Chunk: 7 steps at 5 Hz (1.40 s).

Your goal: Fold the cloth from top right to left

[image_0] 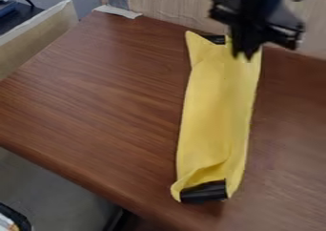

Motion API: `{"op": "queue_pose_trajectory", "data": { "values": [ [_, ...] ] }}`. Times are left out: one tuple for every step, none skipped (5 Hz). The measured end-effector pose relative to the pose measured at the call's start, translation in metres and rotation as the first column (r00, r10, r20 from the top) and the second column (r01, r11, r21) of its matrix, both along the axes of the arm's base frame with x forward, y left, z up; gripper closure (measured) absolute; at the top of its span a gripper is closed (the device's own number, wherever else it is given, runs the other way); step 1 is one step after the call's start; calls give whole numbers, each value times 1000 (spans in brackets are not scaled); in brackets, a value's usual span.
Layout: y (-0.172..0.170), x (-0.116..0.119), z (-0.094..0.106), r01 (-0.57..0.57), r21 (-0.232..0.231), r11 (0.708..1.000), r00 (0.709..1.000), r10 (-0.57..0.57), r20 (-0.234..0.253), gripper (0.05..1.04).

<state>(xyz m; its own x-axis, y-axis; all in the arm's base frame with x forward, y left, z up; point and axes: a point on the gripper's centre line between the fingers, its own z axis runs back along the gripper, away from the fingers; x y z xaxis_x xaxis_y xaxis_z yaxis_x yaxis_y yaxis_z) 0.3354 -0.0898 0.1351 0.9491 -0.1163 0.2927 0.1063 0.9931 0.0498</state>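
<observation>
One yellow cloth point(217, 106) is probably getting its top-right corner point(255, 60) grabbed; can't tell if the fingers point(242, 57) are open or closed. Likely needing a leftward carry next.

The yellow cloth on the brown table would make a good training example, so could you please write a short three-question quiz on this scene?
1. Multiple choice: Over which part of the yellow cloth does the gripper hang?
A) its near end
B) its far end
C) its middle

2. True or false: The yellow cloth lies on the table as a long, narrow strip.

3. Fill in the blank: At the near end of the yellow cloth there is a patch whose colour is ____.

Key: 1 B; 2 true; 3 black.
</observation>
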Motion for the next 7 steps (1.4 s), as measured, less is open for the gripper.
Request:
{"op": "queue_pose_trajectory", "data": {
  "values": [
    [25,-7,-19,-101,-11,995,994,100,-43,1024],
    [34,-15,-34,-144,2,990,988,144,-63,1024],
    [38,-15,-48,-169,-22,985,983,167,-74,1024],
    [39,-14,-57,-177,-22,984,981,175,-82,1002],
    [39,-14,-64,-177,-17,984,980,175,-95,847],
    [39,-15,-64,-169,-11,985,980,167,-105,581],
    [34,-16,-61,-141,-2,990,984,139,-114,272]
  ]
}}
